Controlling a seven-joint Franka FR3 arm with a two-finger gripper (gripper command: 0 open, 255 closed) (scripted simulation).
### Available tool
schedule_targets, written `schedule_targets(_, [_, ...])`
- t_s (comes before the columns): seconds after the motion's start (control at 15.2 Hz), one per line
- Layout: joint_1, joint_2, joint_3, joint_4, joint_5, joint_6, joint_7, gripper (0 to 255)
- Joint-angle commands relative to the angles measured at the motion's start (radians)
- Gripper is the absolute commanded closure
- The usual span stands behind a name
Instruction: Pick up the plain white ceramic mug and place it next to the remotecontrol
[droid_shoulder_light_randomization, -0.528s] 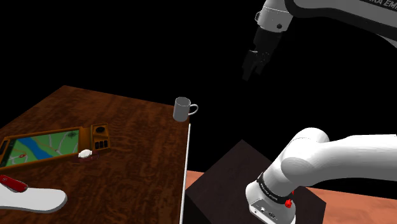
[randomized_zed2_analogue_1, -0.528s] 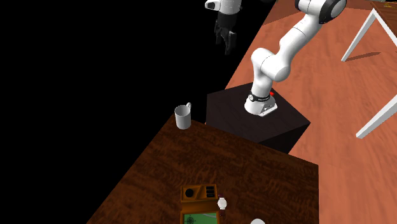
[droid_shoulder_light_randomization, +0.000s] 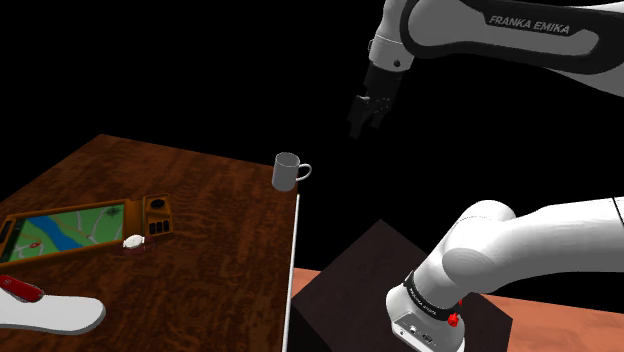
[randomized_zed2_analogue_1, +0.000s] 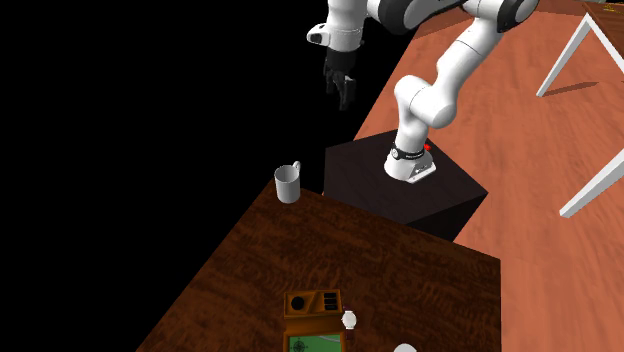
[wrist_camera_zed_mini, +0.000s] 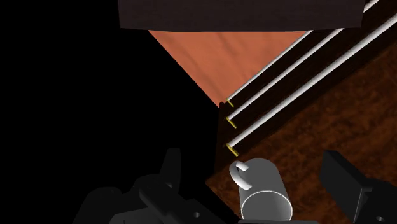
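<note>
The pincer (droid_shoulder_light_randomization: 359, 128) is hovering agape and empty well above the grey mug (droid_shoulder_light_randomization: 288, 171) at the edge of the counter (droid_shoulder_light_randomization: 220, 200), which is appearing rigid, light, chippable, best gripped across its rim.

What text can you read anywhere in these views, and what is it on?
"FRANKA EMIKA": white letters on the dark strip of the arm's upper link.
Black band at the arm's base: lettering too small to read.
Map panel on the table: no legible labels.
Mug: no marking.
</note>
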Motion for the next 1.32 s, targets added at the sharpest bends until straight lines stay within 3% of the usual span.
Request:
schedule_targets(0.0, [0.006, 0.054, 0.008, -0.005, 0.011, 0.066, 0.012, 0])
schedule_targets(0.73, [0.035, 0.389, 0.058, 0.033, 0.048, 0.398, 0.071, 0])
schedule_targets(1.12, [0.050, 0.600, 0.083, 0.124, 0.048, 0.538, 0.104, 0])
schedule_targets(1.25, [0.050, 0.618, 0.084, 0.124, 0.047, 0.557, 0.106, 0])
